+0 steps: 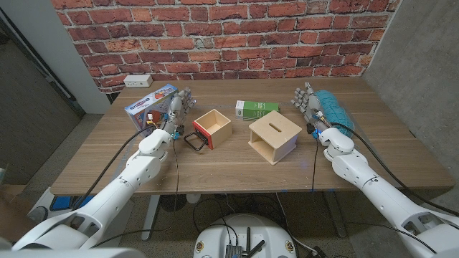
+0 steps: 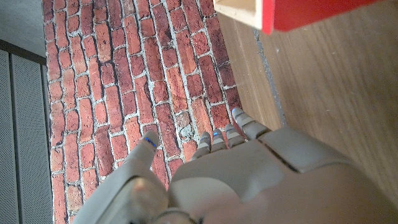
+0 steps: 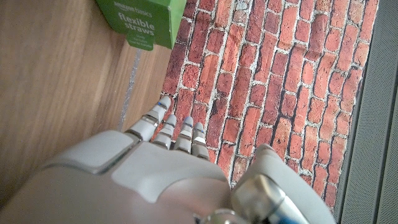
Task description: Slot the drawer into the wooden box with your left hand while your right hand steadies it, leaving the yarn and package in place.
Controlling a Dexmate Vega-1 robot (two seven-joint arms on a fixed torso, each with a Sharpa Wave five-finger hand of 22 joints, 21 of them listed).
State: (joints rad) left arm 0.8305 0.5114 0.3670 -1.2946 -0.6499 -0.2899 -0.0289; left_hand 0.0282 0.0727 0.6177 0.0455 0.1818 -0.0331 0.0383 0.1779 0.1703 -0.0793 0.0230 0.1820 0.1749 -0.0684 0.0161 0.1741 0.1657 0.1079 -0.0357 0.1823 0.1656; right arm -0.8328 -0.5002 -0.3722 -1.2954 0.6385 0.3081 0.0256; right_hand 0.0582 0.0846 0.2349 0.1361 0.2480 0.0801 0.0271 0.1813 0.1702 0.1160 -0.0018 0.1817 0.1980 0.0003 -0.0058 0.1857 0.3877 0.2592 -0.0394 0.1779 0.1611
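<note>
The drawer, an open wooden tray with a red front and a black wire handle, sits left of the table's middle. Its red edge appears in the left wrist view. The wooden box with a slot in its top stands right of it, apart. My left hand is raised just left of the drawer, fingers apart, holding nothing. My right hand stands right of the box, fingers spread and empty. Teal yarn lies behind the right hand. The toy package lies behind the left hand.
A green carton of flexible straws lies behind the box, also seen as the straws carton in the right wrist view. A white power strip sits at the back left against the brick wall. The table's front strip is bare wood.
</note>
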